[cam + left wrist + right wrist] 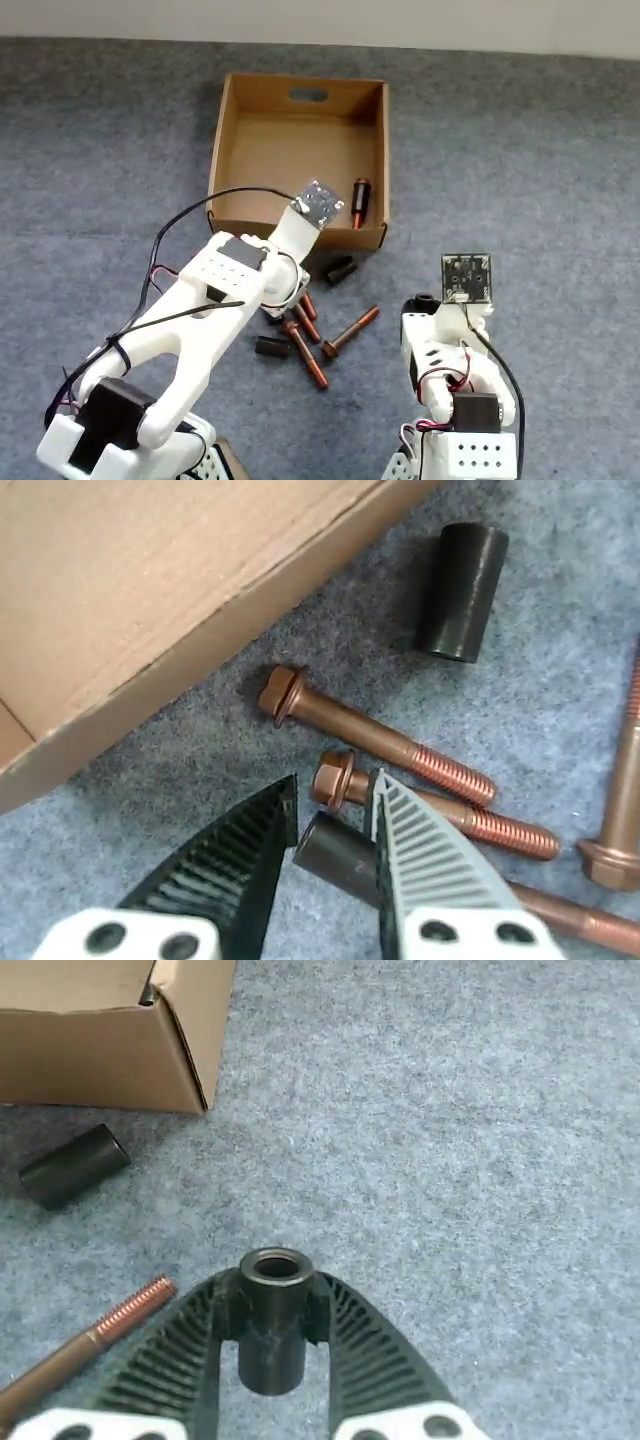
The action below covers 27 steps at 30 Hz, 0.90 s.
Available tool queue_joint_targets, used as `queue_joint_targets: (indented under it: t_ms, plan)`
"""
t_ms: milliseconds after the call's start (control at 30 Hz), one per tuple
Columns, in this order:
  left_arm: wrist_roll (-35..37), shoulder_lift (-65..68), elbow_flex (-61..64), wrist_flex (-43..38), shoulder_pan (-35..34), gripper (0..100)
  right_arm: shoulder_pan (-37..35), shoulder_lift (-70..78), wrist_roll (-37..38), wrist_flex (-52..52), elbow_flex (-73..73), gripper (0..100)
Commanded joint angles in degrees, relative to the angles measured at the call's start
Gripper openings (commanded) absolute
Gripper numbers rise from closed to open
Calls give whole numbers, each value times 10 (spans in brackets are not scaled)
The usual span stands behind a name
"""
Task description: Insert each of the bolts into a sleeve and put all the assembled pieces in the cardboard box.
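The cardboard box (232, 150) stands at the back, with one bolt-in-sleeve piece (360, 203) against its right wall. Several copper bolts (350, 332) (375, 730) and three black sleeves (340, 270) (272, 347) lie on the carpet in front of it. My left gripper (335, 790) hovers open over them, jaws on either side of a black sleeve (330, 852) and just short of a bolt head (335, 777). My right gripper (272, 1300) is shut on an upright black sleeve (272, 1270) (425, 300), to the right of the pile.
Grey carpet covers the table. The box's front wall (150, 610) is close behind the left gripper, and its corner (150, 1060) lies ahead of the right one. A loose sleeve (75, 1165) and a bolt's threaded end (130, 1310) lie near the right gripper.
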Motion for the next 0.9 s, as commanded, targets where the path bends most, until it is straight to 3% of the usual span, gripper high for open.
queue_joint_targets:
  t_ms: [0,867]
  plan:
    - [-5,-1,-21,-4,3,143,7,-5,-3,-1,-3,7]
    - [-4,108,-71,-4,3,140,7,-5,-3,0,-3,7]
